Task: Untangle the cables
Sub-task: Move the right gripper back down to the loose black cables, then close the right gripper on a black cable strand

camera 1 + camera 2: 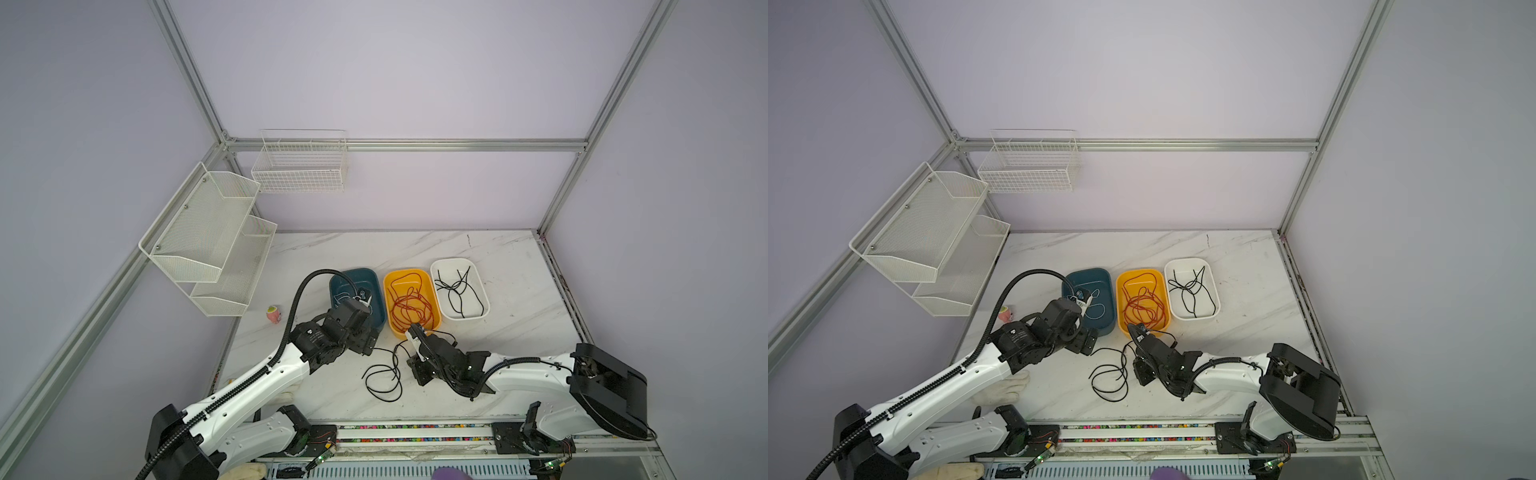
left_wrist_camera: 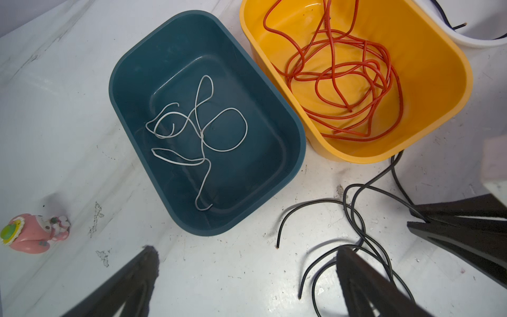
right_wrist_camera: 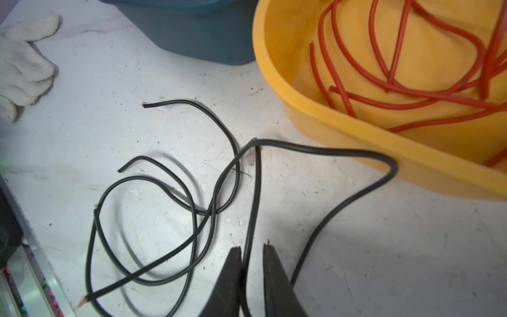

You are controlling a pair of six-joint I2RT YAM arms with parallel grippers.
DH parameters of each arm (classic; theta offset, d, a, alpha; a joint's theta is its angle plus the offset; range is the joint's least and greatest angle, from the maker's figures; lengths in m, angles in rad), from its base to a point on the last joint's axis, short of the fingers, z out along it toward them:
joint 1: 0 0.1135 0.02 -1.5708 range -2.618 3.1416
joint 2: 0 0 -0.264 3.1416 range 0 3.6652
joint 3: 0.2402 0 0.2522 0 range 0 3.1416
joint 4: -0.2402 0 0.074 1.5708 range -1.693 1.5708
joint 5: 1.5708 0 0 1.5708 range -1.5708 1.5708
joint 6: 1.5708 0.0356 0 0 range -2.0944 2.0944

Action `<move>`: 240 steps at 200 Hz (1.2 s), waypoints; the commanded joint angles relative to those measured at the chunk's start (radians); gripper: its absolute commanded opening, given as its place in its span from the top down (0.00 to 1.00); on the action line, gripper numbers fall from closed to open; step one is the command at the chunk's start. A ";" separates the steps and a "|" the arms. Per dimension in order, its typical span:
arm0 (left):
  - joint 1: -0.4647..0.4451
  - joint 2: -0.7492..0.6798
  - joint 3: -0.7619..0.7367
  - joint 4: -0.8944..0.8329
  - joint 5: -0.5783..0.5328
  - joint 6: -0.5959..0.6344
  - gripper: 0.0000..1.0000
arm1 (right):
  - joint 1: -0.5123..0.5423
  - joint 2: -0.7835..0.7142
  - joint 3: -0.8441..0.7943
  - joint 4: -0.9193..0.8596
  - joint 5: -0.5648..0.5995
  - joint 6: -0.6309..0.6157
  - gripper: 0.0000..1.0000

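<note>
Pinching black cable (image 3: 248,219) w/ right fingers (image 3: 233,274).

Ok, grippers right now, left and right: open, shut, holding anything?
Left gripper: open, holding nothing.
Right gripper: jaws nearly closed around a black cable lying on the table; a firm grip cannot be told.

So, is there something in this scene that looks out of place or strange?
Yes. A white work glove lies on the table near the blue bin, and a small pink toy sits at the table's left edge. Neither is a cable or a bin.
</note>
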 commanded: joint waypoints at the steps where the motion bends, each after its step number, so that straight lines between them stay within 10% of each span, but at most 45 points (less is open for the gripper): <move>1: 0.004 -0.001 0.067 0.004 0.009 0.001 0.00 | 0.006 -0.017 0.029 -0.006 0.028 0.004 0.87; 240: 0.004 0.016 0.075 0.002 0.047 0.002 0.00 | 0.004 -0.530 0.124 -0.241 0.123 -0.028 1.00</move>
